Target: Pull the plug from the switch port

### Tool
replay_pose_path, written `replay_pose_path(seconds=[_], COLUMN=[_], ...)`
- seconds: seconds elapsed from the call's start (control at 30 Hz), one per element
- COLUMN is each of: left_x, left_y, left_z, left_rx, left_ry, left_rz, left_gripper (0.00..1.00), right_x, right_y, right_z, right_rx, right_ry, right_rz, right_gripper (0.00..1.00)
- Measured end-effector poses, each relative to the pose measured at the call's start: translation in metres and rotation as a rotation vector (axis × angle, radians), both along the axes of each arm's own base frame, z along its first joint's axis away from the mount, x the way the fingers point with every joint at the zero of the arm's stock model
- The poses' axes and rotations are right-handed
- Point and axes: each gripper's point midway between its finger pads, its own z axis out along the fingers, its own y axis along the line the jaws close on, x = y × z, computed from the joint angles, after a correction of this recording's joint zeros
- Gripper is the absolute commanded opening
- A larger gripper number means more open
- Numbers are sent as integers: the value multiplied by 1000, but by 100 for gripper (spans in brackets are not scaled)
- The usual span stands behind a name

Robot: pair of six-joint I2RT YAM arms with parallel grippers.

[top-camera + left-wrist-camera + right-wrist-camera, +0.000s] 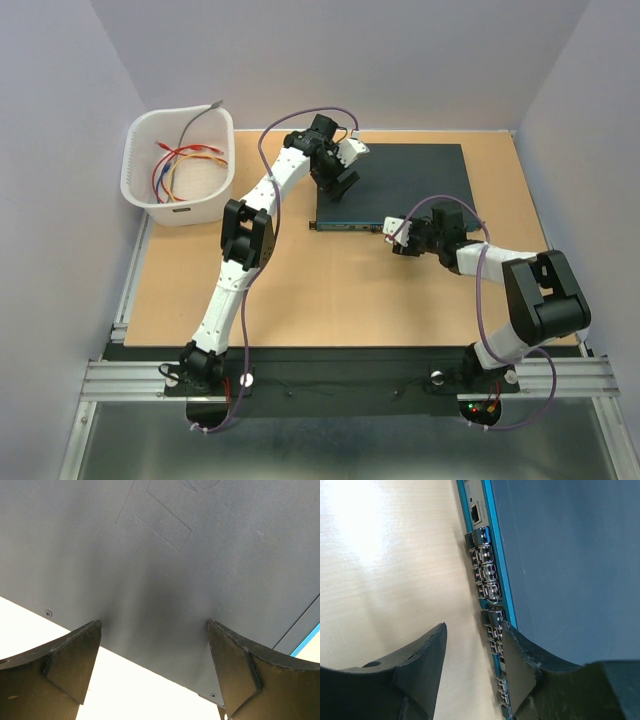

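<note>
The switch (400,180) is a flat dark box at the back middle of the table, with its teal socket face (345,226) along the near edge. In the right wrist view the teal face (492,555) shows several metal-latched sockets, and a small dark plug (491,616) sits in one just ahead of my fingertip. My right gripper (400,240) (474,627) is open and straddles that face, with one finger over the switch top (570,555) and the other over the table. My left gripper (345,172) (154,625) is open, its tips against the switch top (165,570) near the left corner.
A white plastic basket (140,185) with red, orange and blue cables stands at the back left. The wooden tabletop (330,290) lies in front of the switch. Grey walls close in at the back, left and right.
</note>
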Motion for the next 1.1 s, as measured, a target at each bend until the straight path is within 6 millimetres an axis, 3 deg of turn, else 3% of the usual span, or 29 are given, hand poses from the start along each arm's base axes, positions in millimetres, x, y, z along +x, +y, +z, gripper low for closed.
replay_pose_path(seconds=[0.37,1.1], left_x=[0,0], left_y=[0,0], left_z=[0,0], left_rx=[0,-1], left_ry=[0,1], left_rz=[0,-1], left_gripper=[98,98], right_x=[3,4], right_y=[-3,-3], right_z=[-13,-10], right_rx=[-14,-1], right_ry=[40,47], right_rz=[-21,-41], right_gripper=[54,52])
